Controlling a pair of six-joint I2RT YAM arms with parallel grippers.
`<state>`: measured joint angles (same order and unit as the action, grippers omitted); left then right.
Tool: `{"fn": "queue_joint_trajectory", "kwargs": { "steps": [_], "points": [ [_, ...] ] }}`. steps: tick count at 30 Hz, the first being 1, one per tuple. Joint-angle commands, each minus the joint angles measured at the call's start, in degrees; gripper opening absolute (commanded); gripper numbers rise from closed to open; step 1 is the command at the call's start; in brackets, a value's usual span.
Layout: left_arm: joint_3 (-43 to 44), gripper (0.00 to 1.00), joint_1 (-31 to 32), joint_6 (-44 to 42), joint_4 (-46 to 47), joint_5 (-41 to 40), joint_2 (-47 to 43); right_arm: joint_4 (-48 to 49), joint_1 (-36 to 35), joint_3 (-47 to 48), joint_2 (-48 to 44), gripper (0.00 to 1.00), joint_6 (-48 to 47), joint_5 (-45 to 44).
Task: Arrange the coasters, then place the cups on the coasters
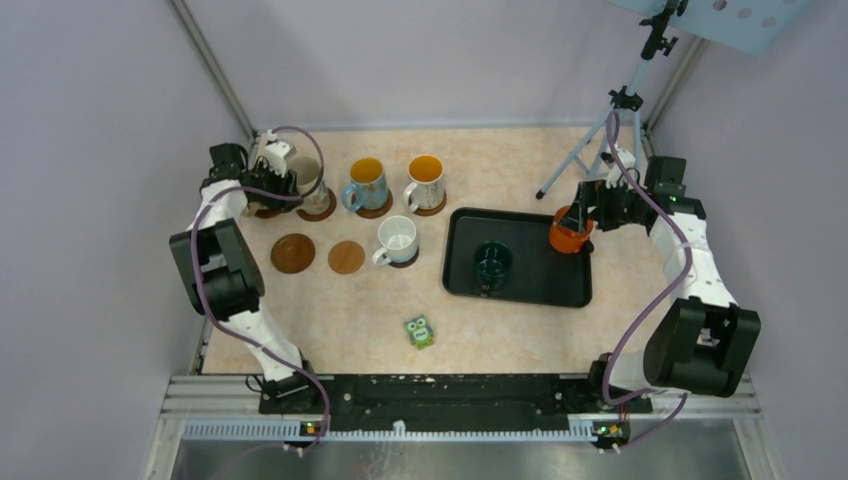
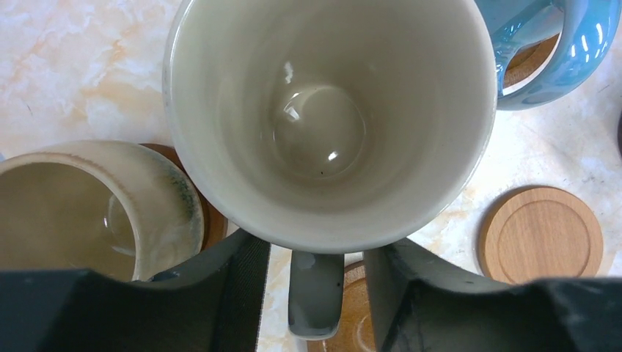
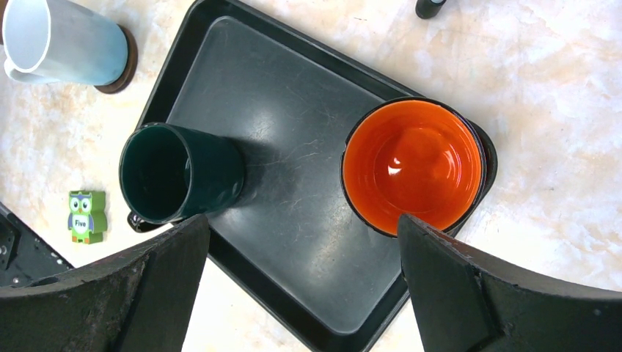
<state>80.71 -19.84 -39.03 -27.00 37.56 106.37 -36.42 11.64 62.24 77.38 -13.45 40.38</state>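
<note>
Left gripper [image 2: 317, 248]: jaws part-open, straddling beige cup [image 2: 330, 110] handle [image 2: 315, 293], small gaps both sides. Cup sits on coaster [image 2: 353, 323], far-left. Right gripper [image 3: 301, 227]: jaws wide, empty, above orange cup [image 3: 413, 165] at tray [image 3: 293, 132] corner.

Only legible text: "Five", printed on the front of the green owl figure [image 3: 87, 216] (right wrist view). From the top camera its print looks too small to read.

R pincer [image 3: 301, 242] wide open | orange cup [image 3: 414, 165] at tray [image 3: 293, 110] edge | green mug [image 3: 180, 172] on tray
</note>
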Motion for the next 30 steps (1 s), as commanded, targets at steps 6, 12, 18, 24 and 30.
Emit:
{"fn": "queue_joint_trajectory", "kwargs": {
  "steps": [6, 12, 18, 24, 30],
  "points": [
    [4.76, 0.76, -0.29, -0.82, -1.2, -2.08, -7.07, 0.54, -0.13, 0.2, -0.88, 0.98, -0.52, 1.6],
    [7.69, 0.79, -0.29, -1.37, -3.27, -1.28, -10.31, 0.5, -0.13, -0.02, -1.26, 0.98, -0.87, 2.2],
    [8.33, 0.79, 3.88, 1.68, -7.68, 3.98, -15.89, 0.68, -0.19, -0.38, -1.45, 0.98, -0.87, 2.96],
    [5.69, 0.81, 16.33, 4.93, -10.44, 0.76, -22.1, 0.3, -0.17, -0.06, -1.92, 0.98, -0.93, 3.15],
    [1.09, 0.82, 32.12, 12.4, -9.54, -1.09, -25.12, -0.44, -0.13, 1.01, -2.67, 0.98, -0.56, 1.81]
  ]
}}
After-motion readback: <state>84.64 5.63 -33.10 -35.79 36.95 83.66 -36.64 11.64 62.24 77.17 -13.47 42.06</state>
